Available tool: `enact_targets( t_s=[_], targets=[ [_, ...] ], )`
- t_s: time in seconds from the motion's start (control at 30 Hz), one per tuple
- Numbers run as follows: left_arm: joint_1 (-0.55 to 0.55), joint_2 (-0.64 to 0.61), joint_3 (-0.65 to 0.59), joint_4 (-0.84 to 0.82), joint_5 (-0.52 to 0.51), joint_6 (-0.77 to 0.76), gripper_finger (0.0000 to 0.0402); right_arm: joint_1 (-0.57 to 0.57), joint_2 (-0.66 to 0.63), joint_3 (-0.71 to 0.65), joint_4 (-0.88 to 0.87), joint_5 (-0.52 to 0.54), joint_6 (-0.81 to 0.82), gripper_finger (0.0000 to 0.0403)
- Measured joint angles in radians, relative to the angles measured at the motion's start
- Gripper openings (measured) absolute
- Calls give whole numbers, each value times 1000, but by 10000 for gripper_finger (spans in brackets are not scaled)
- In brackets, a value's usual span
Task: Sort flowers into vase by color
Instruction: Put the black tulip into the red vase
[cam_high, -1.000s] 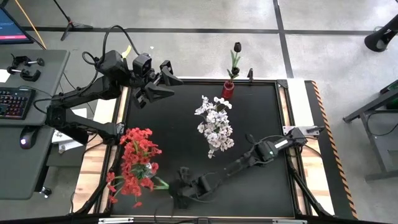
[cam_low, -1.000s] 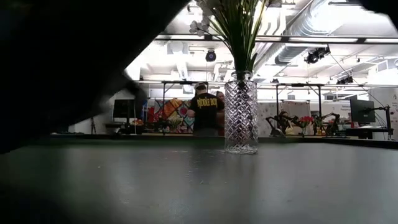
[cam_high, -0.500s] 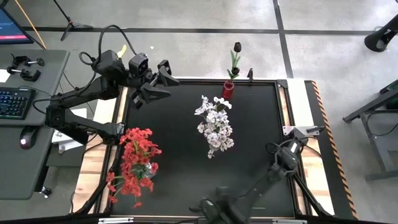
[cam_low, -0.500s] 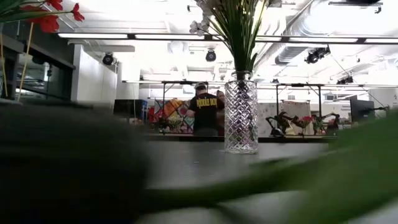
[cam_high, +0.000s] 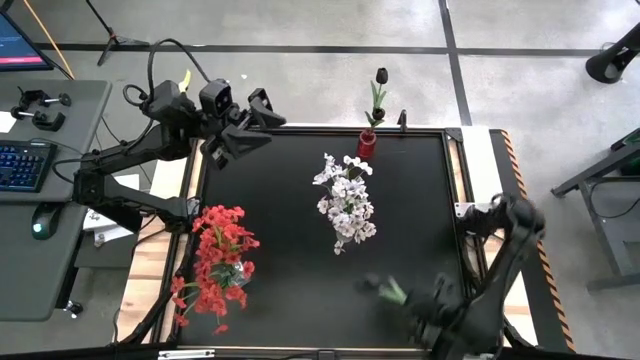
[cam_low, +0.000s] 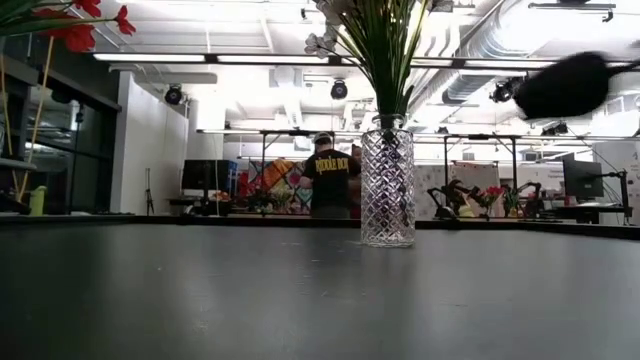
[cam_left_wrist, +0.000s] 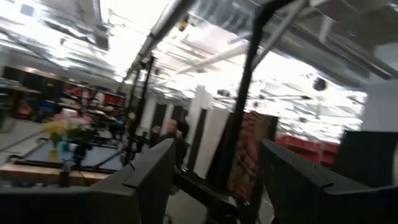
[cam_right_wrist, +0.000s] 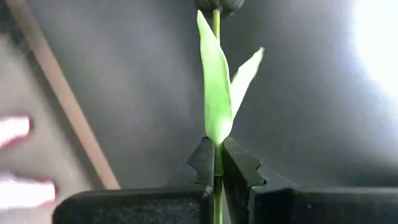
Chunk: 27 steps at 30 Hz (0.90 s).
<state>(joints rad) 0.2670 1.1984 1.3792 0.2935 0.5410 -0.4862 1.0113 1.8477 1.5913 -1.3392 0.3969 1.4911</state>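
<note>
Right gripper (cam_right_wrist: 214, 163), low over the black tabletop's (cam_high: 290, 210) near edge toward its right corner, is clamped on a thin green stem with two leaves and a dark bloom (cam_right_wrist: 215, 81). Left gripper (cam_high: 252, 125) hangs spread, holding nothing, over the far left corner. White blooms in a cut-glass vase (cam_low: 388, 180) stand mid-table, red blooms (cam_high: 218, 258) near-left, another dark flower in a small red vase (cam_high: 367, 143) at the far edge. Bare mat lies between them. A person stands in the workshop beyond.

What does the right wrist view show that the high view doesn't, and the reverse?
Right wrist only: the right gripper has its fingers shut on a green stem with two leaves. High only: red flowers, white flowers, a dark bloom in a red vase, and the left gripper at the table's far left corner. Both: the held stem, blurred from above.
</note>
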Motion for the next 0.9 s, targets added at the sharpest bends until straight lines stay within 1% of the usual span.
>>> enact_targets(
  t_s=[0.1, 0.2, 0.33, 0.43, 0.5, 0.6, 0.7, 0.73, 0.77, 0.83, 0.9],
  targets=[
    [0, 1, 0, -2, -67, 0, 216, 13, -158, -196, 20, 81, 127, 0],
    [0, 1, 0, 0, -133, 0, 216, 6, -308, -356, 30, 172, 229, 0],
    [0, 1, 0, -1, -213, -6, 216, -28, -491, -525, 29, 352, 356, 0],
    [0, 1, 0, 0, -243, 8, 216, -77, -618, -625, 29, 539, 394, 0],
    [0, 3, 0, -4, -268, 47, 216, -122, -704, -681, 30, 689, 396, 0],
    [0, 11, 0, -8, -348, 132, 216, -212, -839, -756, 31, 925, 393, 0],
    [4, 26, 0, -12, -448, 259, 216, -319, -988, -825, 22, 1129, 398, 0],
    [11, 33, 1, -10, -478, 305, 216, -357, -1040, -846, 19, 1162, 404, 0],
    [20, 41, 1, -12, -497, 348, 216, -393, -1092, -865, 8, 1168, 418, 0],
    [50, 65, 1, -8, -506, 415, 216, -458, -1188, -902, -12, 1171, 425, 0],
    [92, 95, 2, -1, -502, 436, 216, -482, -1276, -937, -14, 1170, 449, 0]
  ],
)
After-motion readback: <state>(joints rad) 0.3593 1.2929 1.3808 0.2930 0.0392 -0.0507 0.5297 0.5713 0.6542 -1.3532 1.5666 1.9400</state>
